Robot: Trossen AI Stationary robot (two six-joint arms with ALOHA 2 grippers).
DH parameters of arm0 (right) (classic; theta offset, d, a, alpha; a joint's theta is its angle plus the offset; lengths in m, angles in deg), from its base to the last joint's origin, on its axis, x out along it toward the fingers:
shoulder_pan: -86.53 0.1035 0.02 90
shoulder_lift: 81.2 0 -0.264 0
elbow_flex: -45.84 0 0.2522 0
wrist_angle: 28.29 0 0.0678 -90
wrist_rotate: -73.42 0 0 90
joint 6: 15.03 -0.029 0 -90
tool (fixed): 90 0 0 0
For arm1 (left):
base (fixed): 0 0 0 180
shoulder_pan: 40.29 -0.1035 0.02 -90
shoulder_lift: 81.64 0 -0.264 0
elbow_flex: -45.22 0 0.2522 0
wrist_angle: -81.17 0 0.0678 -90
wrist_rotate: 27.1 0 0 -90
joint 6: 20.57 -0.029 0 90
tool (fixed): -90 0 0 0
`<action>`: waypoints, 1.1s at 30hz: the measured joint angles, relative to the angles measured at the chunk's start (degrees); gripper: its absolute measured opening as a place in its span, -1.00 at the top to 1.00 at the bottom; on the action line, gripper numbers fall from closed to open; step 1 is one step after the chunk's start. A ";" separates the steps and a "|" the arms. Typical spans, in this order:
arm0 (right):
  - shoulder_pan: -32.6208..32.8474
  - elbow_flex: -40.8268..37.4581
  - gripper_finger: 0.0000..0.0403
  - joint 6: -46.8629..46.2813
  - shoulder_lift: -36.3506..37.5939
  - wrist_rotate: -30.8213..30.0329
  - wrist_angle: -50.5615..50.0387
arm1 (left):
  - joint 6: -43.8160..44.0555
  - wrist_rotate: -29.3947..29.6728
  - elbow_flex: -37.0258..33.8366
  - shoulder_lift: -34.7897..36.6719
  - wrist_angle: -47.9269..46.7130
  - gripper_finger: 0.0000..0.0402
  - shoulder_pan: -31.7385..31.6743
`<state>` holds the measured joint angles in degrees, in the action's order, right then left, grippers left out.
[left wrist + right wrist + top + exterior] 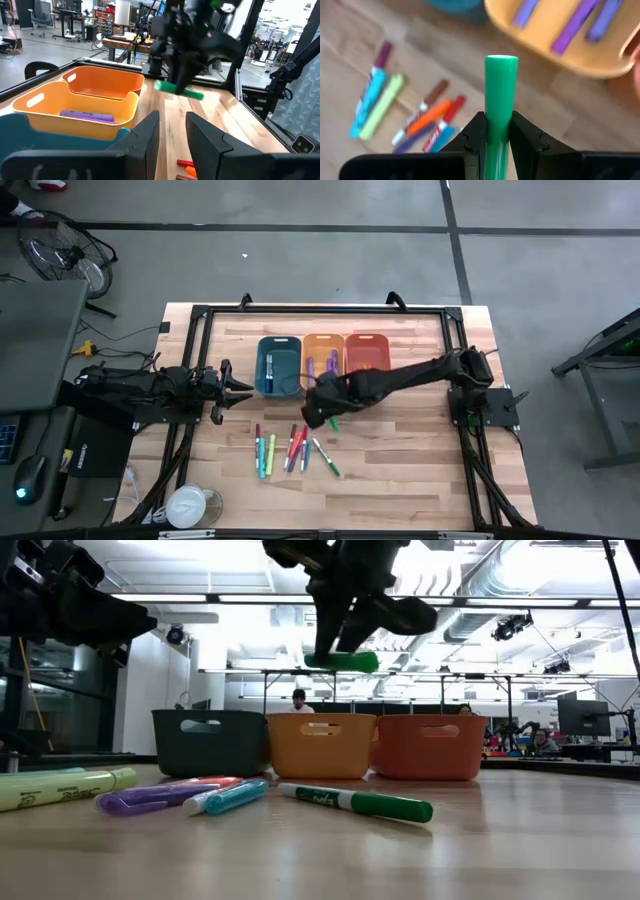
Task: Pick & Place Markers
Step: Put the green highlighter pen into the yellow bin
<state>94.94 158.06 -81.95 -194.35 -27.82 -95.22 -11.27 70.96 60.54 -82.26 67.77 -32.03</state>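
Observation:
My right gripper (322, 416) hangs over the middle of the table, just in front of the yellow-orange bin (322, 360), and is shut on a green marker (345, 662). Several more markers (292, 450) in mixed colours lie flat on the wood nearer the front edge; in the low view a green-and-white one (360, 804) is closest. Purple markers (575, 22) lie inside the yellow-orange bin. My left gripper (236, 390) waits open at the table's left, beside the teal bin (279, 365), touching nothing. My right gripper (493, 131) pinches the green marker between its two fingers (474, 135), which come at it from above. The marker's free end (501, 65) juts out past the fingertips. The marker is lifted clear of the table and lies about level in the low view.
Three bins stand in a row at the far middle of the table: teal, yellow-orange and orange (367, 352). A black frame (320, 310) runs round the table's edge. Bare wood (410, 440) lies right of the loose markers. A white round object (188, 506) sits at the front left.

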 joint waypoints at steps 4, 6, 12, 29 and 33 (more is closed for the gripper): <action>-3.75 0.04 0.74 3.28 0.75 -1.03 2.14 | 0.00 -0.02 0.00 -0.01 -0.02 0.53 0.01; -5.59 0.05 0.74 5.20 1.12 -1.17 4.07 | 0.00 -0.02 0.00 0.01 -0.02 0.53 0.01; -10.30 0.09 0.74 9.60 1.27 -0.33 7.22 | 0.00 -0.04 0.00 0.01 -0.04 0.53 -0.01; -18.40 -0.12 0.74 5.51 0.47 -3.54 8.06 | 0.00 -0.04 0.00 -0.01 -0.04 0.53 0.01; -19.18 -3.95 0.74 1.25 0.05 -2.23 11.99 | 0.00 -0.07 0.00 0.01 -0.06 0.53 0.01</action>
<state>75.77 154.11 -80.70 -194.30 -30.05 -83.23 -11.27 70.89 60.54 -82.25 67.71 -32.02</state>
